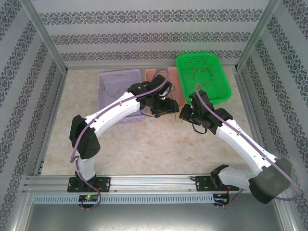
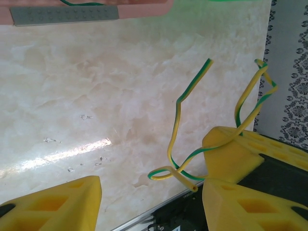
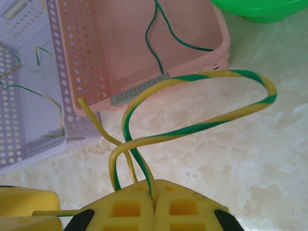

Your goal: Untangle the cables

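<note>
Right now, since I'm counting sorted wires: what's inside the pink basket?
One thin green wire lies on the pink basket floor. From above, the left arm covers most of it, so more could be hidden.

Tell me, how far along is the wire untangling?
Partly done: separate thin wires lie in the lilac basket and one green wire in the pink basket. In hand: the right gripper is shut on a yellow-green striped cable whose strands cross, the open left gripper close by. Left: uncrossing it, and probably the bunch in the green basket.

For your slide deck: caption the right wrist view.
Shut right gripper pinching a looped green-and-yellow cable over the table, pink basket beyond.
</note>
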`<state>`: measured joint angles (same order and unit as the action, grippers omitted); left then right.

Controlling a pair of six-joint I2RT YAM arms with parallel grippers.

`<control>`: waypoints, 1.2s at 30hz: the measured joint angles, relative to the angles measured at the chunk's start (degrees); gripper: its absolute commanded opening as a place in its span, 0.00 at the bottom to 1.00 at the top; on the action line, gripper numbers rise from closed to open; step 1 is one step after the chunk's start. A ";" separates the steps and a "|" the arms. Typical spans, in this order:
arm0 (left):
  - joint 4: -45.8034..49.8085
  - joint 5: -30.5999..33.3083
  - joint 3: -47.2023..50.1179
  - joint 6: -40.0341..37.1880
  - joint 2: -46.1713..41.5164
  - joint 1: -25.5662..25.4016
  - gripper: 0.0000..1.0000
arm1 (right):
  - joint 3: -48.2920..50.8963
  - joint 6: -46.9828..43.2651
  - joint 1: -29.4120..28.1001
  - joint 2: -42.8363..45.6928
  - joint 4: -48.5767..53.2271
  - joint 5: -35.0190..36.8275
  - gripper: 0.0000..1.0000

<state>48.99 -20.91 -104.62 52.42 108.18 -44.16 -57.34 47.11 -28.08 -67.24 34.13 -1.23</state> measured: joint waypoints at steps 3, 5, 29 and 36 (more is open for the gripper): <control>0.15 0.55 -0.57 0.79 0.55 -0.26 0.53 | -0.90 1.07 -0.33 -0.55 -0.11 0.17 0.00; 0.13 1.20 -0.68 1.40 0.94 -0.37 0.50 | -1.14 1.97 -0.33 -0.59 -0.20 0.20 0.00; -2.12 8.74 2.19 7.93 2.03 -0.07 0.10 | 2.80 19.52 -0.31 3.37 -3.98 -2.05 0.00; -3.19 11.30 5.46 9.22 0.00 1.29 0.00 | 3.39 20.65 -0.28 3.93 -4.00 -3.23 0.00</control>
<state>45.80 -9.61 -99.15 61.65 108.18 -42.87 -53.95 67.77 -28.36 -63.31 30.13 -4.47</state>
